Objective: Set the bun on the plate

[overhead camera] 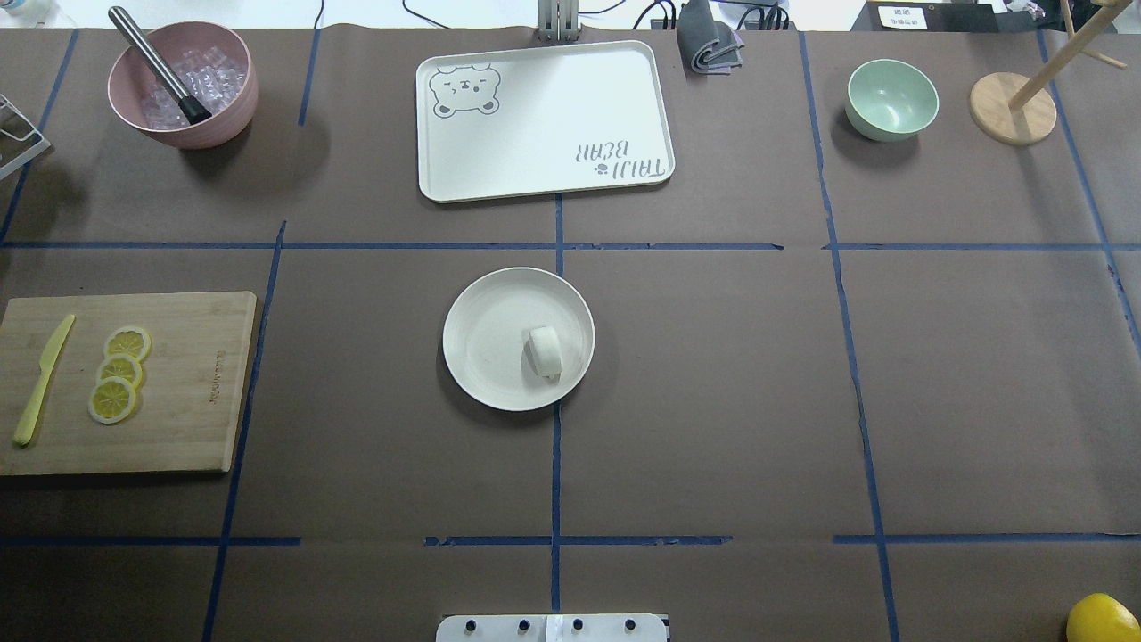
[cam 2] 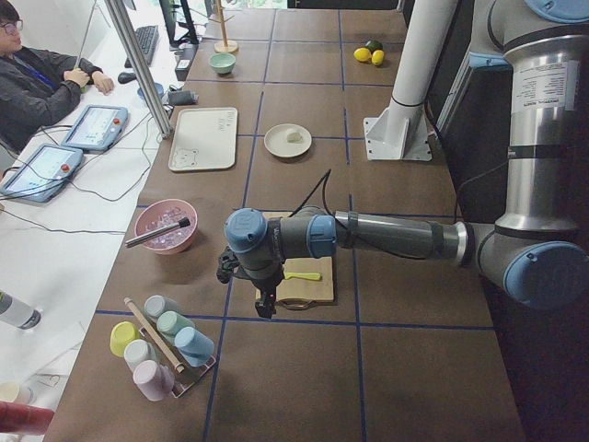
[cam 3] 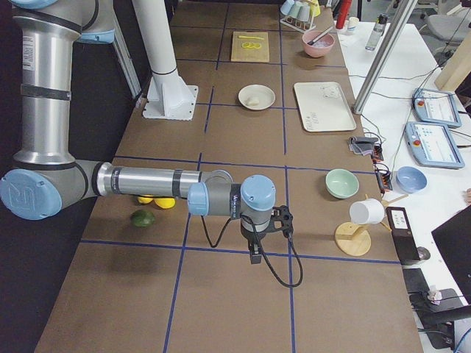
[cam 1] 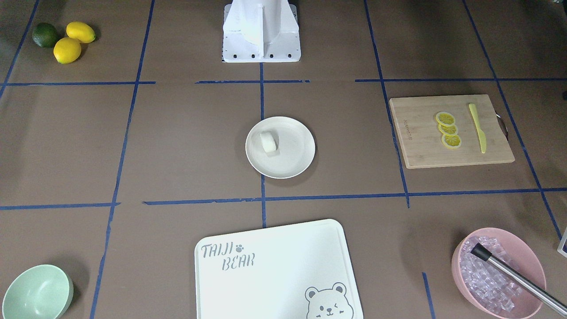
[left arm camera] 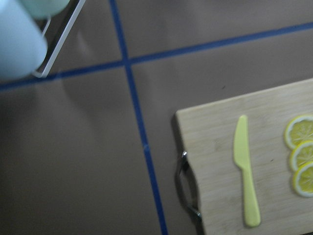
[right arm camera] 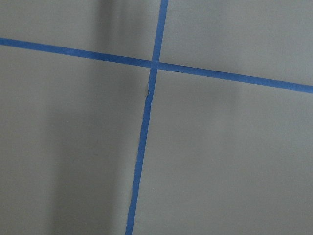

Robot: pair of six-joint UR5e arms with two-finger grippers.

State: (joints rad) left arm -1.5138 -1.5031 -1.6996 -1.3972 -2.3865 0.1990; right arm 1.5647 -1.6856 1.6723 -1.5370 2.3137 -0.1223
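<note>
The small white bun (cam 1: 269,141) (overhead camera: 545,349) lies on the round cream plate (cam 1: 292,161) (overhead camera: 486,357) at the table's middle, off-centre towards the robot's right. From the sides, the bun (cam 2: 294,135) and plate (cam 3: 266,91) look small and far off. Neither arm is near it. My left gripper (cam 2: 265,300) hangs over the table's left end by the wooden board; my right gripper (cam 3: 255,254) hangs over bare table at the right end. I cannot tell whether either is open or shut. The wrist views show no fingers.
A wooden board (overhead camera: 178,419) with lemon slices (overhead camera: 117,372) and a yellow knife (left arm camera: 246,169) lies at the left. At the far side are the bear-printed board (overhead camera: 544,116), a pink bowl of ice (overhead camera: 183,85) and a mint bowl (overhead camera: 891,98). Lemons (cam 1: 73,40) sit near the right.
</note>
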